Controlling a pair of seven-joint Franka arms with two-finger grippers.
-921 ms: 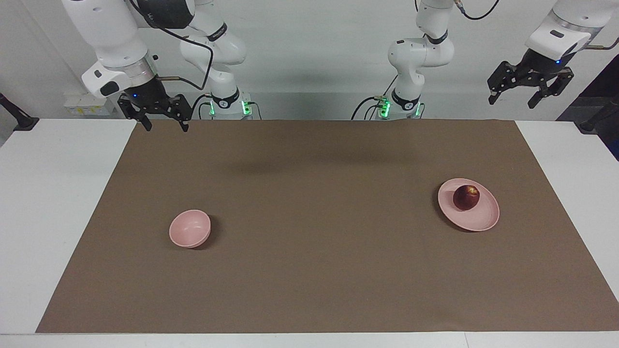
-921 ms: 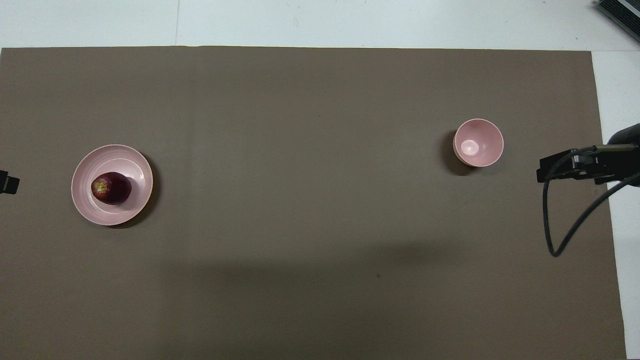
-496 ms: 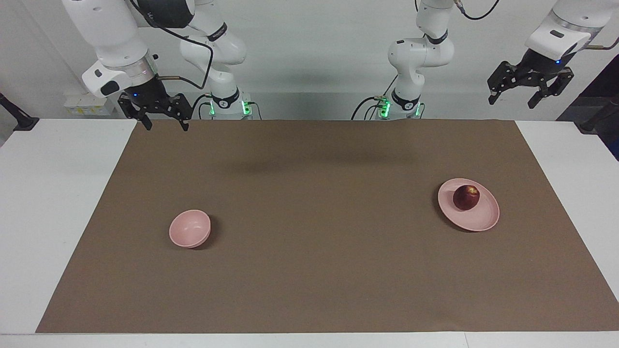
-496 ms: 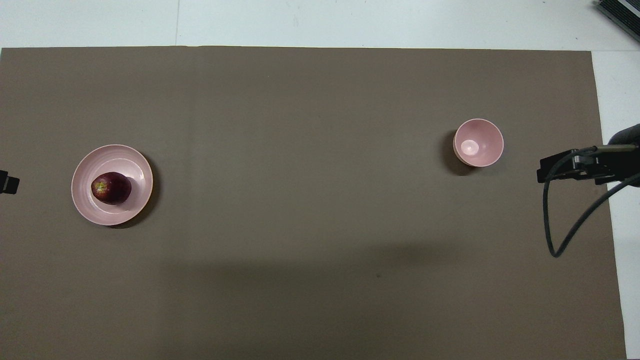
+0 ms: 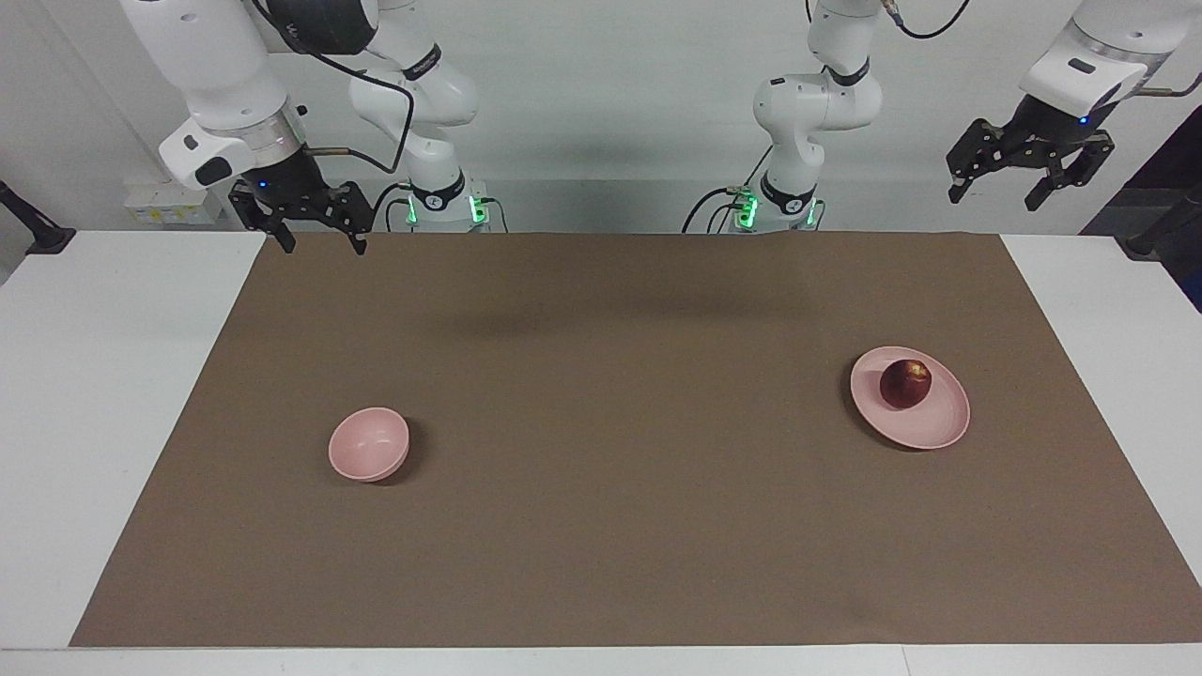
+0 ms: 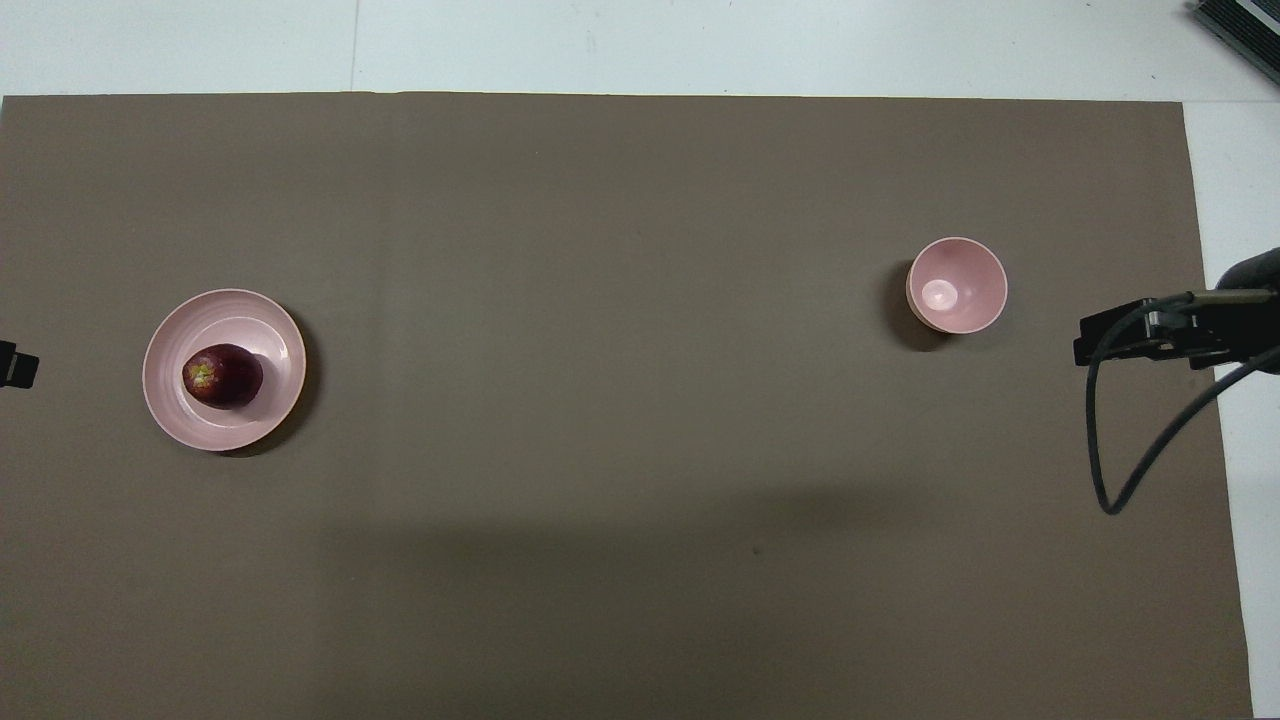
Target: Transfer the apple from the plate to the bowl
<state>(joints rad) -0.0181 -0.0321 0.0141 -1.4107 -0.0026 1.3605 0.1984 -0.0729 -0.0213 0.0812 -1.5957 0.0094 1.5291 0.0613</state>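
The dark red apple (image 5: 905, 383) (image 6: 222, 376) lies on the flat pink plate (image 5: 930, 427) (image 6: 270, 330) toward the left arm's end of the table. The small deep pink bowl (image 5: 369, 444) (image 6: 957, 285) stands empty toward the right arm's end. My left gripper (image 5: 995, 191) hangs open and empty, high up near the left arm's end, well apart from the plate. My right gripper (image 5: 321, 240) hangs open and empty over the brown mat's right end, apart from the bowl. In the overhead view only a part of the right hand (image 6: 1150, 335) shows.
A brown mat (image 5: 610, 422) (image 6: 600, 500) covers most of the white table. A black cable (image 6: 1110, 470) loops from the right arm over the mat's end. A dark object (image 6: 1235, 25) sits at the table's farthest corner.
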